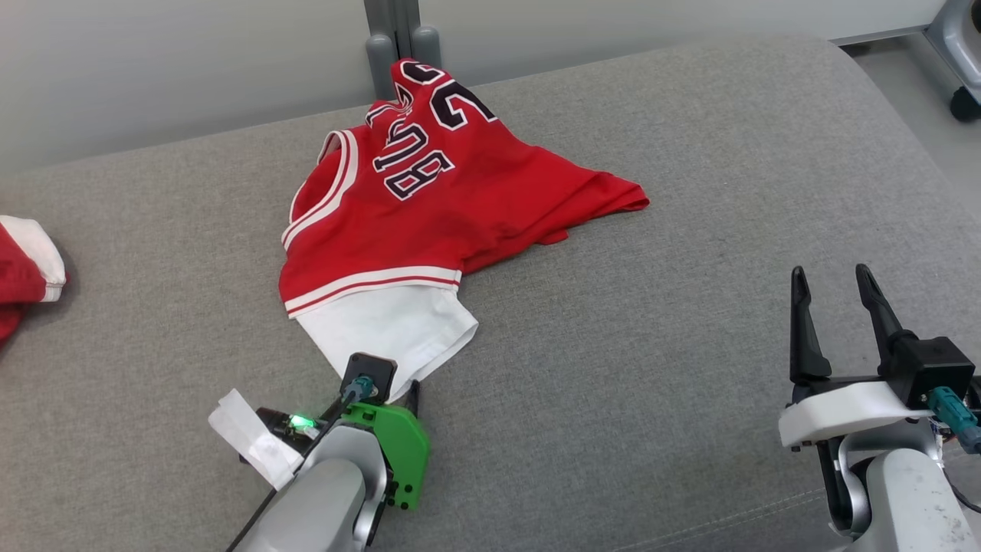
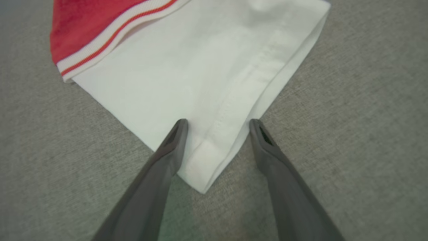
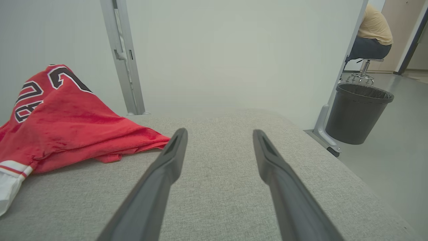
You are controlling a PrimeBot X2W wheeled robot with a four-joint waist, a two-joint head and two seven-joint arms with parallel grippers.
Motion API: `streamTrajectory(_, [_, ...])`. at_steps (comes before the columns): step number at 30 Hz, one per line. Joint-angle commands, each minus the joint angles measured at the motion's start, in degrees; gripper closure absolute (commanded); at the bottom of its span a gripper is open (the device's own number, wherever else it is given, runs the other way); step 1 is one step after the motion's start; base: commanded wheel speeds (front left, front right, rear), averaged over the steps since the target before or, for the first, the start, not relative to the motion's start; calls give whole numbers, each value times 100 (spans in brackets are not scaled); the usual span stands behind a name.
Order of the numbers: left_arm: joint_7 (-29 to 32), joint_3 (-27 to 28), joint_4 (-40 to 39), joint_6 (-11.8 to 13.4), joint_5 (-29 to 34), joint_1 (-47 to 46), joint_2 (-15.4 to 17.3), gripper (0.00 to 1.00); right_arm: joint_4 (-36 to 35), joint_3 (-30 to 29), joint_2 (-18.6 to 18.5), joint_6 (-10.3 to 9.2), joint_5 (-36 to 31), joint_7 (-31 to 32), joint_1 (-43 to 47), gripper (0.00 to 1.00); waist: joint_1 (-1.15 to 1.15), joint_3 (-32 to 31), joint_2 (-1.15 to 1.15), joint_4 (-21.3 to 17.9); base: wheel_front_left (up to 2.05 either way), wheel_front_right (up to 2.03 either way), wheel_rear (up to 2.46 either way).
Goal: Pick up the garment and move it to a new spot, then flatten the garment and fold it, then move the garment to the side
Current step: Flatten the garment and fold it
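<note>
One dark round plastic bin (image 3: 357, 113) is seen on the floor beyond the grey fabric cushion (image 1: 690, 345); its contents cannot be made out. The crumpled red jersey with a white sleeve (image 1: 429, 207) is spread on the cushion. The sleeve's corner is straddled by the left gripper (image 2: 219, 123), fingers held apart. The right gripper (image 1: 831, 271), likewise spread wide, is held well apart from the jersey.

1. The left gripper (image 2: 219, 125) is showing two long, dark grey, tapering fingers (image 2: 157, 174).
2. Its wrist is wearing a green bracket (image 1: 395, 452) with dark screws, a green light (image 1: 300, 422) glowing, and a white tag (image 1: 249, 441).
3. The right gripper (image 1: 835, 276) is wearing a white shell (image 1: 839, 410) and a black block (image 1: 931, 364).
4. Teal connectors (image 1: 953, 412) are sitting on both wrists, above silver-grey forearms (image 1: 326, 502).
</note>
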Motion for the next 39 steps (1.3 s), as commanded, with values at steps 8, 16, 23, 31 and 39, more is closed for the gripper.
streamTrajectory(8, [-460,105,53,152,-34,-77,291,100,-31,-171,-9,-8,-6,-18,43,0,0,-60,0,171,0,0,0])
streamTrajectory(16, [-929,381,-737,538,-153,313,755,100,-46,-279,-8,-8,-22,-18,162,0,0,-259,0,453,0,0,0])
streamTrajectory(23, [-974,778,-1826,1078,-397,1157,1320,100,-68,-357,-11,-8,-43,-17,301,0,0,-323,0,543,0,0,0])
streamTrajectory(31, [-884,1221,-2630,1620,-773,2084,1760,100,-34,-427,-9,-8,-48,-18,447,0,0,-351,0,523,0,0,0])
streamTrajectory(39, [-876,1299,-2959,1721,-900,2336,1761,0,80,-416,-10,-8,-50,-17,461,0,0,-409,0,524,0,0,0])
